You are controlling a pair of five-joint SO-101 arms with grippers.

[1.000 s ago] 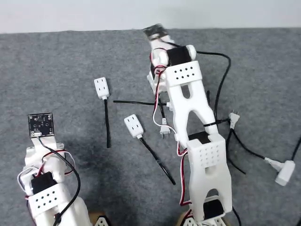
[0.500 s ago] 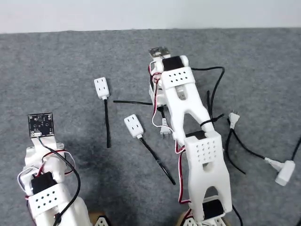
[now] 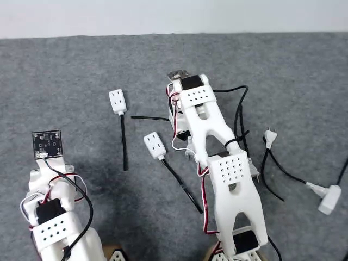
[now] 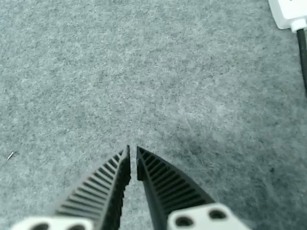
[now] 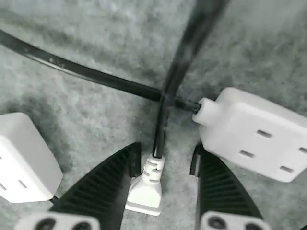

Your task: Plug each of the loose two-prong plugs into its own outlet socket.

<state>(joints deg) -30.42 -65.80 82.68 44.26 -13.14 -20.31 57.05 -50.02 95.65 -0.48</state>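
Left gripper (image 4: 133,151): nearest the base, hanging low over bare grey worktop (image 3: 65,65); its ribbed fingers are almost together with only a sliver between them, and they hold nothing.
Right gripper (image 5: 165,155): reached out toward the middle of the worktop, spread wide and lowered so that one finger stands on each side of a plug.
Two-prong plug (image 5: 144,191): small and white, lying flat between those fingers and closer to one of them. Its black cord (image 5: 160,120) runs away from the gripper and crosses a second cord. It looks straddled rather than pinched.
Socket by the gripper (image 5: 254,139): white, slots facing up, just beside one finger. I cannot tell which of the two sockets in the high view it is.
Near socket (image 3: 154,145): empty, beside the right arm.
Second plug (image 3: 270,136): loose on the arm's other side, well apart from both sockets.
Far socket (image 3: 117,101): empty, cord trailing back toward the arms.
Step in hand: taking hold of the first plug; by the look of it, neither loose plug is plugged in yet.
Next move: likely closing squarely on the plug body, lifting it, lining the prongs up with the slots and pushing straight in. The socket is light and may slide.
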